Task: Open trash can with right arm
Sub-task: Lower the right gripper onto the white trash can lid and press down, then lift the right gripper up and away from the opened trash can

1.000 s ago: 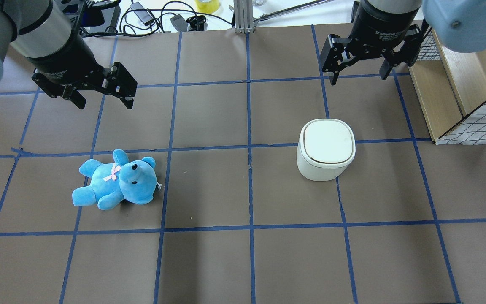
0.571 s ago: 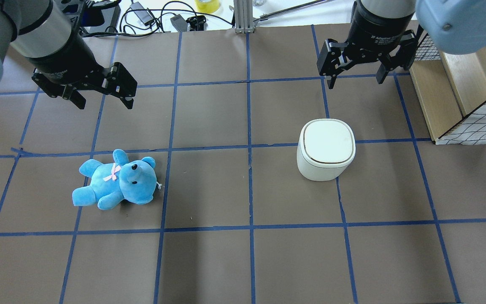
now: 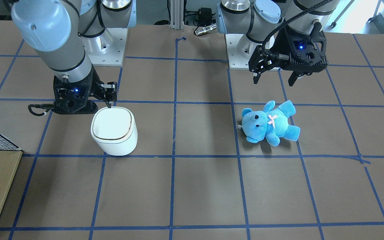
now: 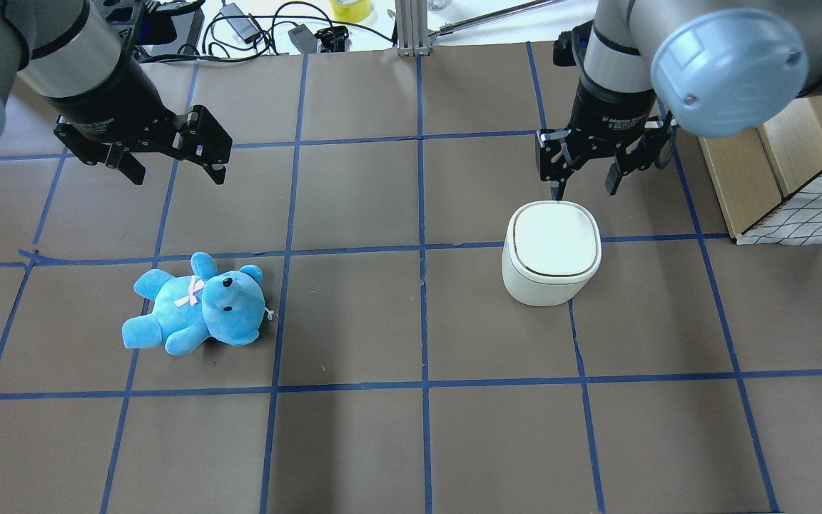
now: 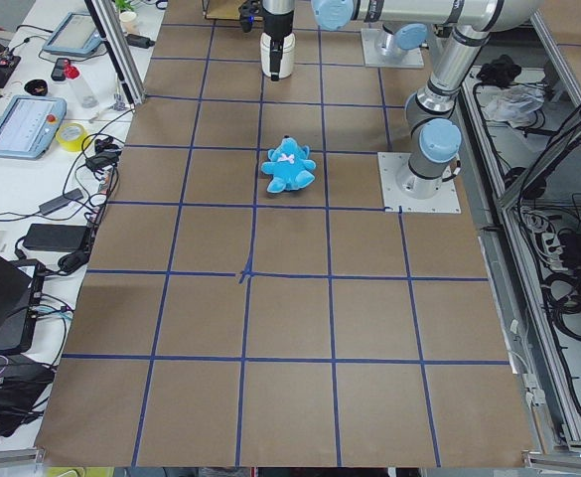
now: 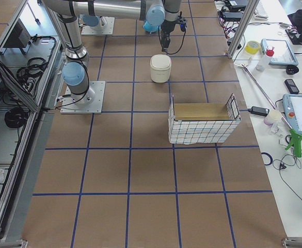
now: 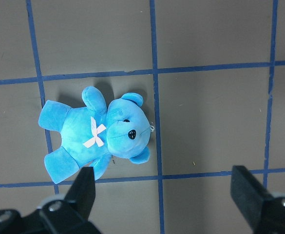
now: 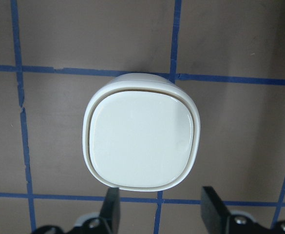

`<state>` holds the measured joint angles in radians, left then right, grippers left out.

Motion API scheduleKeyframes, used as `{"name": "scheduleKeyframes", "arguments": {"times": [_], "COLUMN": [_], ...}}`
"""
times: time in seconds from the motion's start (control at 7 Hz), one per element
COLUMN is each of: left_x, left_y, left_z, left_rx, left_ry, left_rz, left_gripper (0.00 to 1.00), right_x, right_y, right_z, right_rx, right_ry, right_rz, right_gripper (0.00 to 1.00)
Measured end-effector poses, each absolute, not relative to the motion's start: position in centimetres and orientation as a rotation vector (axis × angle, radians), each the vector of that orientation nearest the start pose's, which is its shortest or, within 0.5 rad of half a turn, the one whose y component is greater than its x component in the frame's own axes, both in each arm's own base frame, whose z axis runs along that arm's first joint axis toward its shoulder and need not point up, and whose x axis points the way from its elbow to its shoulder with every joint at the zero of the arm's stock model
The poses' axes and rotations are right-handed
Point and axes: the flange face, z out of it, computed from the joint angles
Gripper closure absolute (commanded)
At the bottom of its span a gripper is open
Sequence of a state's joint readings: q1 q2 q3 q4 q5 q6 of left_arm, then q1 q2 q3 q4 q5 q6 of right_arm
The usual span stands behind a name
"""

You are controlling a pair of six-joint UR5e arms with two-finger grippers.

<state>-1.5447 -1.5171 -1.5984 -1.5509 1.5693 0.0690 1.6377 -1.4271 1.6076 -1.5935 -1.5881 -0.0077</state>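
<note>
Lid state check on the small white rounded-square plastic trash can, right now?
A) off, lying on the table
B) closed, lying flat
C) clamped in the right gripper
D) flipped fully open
B: the flat white lid sits level on the trash can with its thin gold seam unbroken all round, and the right gripper is open by the rim, holding nothing.

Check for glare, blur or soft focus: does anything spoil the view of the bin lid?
Right wrist view: the lid is sharp with a mild sheen, the right hand at the bottom edge slightly soft. Overhead view: lid evenly lit, no glare. Left side view: the bin too small for detail.
</note>
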Motion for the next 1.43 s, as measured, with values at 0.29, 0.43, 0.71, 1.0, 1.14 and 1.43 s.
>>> {"name": "scheduleKeyframes", "arguments": {"times": [0.29,0.43,0.71,1.0,1.14,1.43], "left_x": [-12.1,-12.1,-12.1,-12.1,-12.1,-12.1], "left_y": [-47.7,-47.7,-47.7,-47.7,-47.7,-47.7], "left_z": [50.2,50.2,50.2,50.2,50.2,50.2], "left_rx": [0.068,0.067,0.067,0.068,0.068,0.068], "left_ry": [3.139,3.139,3.139,3.139,3.139,3.139], "left_rz": [-0.072,-0.072,-0.072,-0.072,-0.072,-0.072], "left_gripper": [0.0,0.0,0.0,0.0,0.0,0.0], "right_x": [16.1,15.9,15.7,15.6,15.6,15.7], "right_y": [-51.6,-51.3,-50.4,-50.1,-50.1,-51.0], "right_z": [34.9,33.1,30.9,30.3,30.4,33.2], "right_rx": [-0.156,-0.152,-0.127,-0.12,-0.12,-0.125], "right_ry": [3.144,3.145,3.146,3.147,3.148,3.155], "right_rz": [0.346,0.365,0.409,0.425,0.423,0.304], "right_gripper": [1.0,1.0,1.0,1.0,0.21,0.0]}}
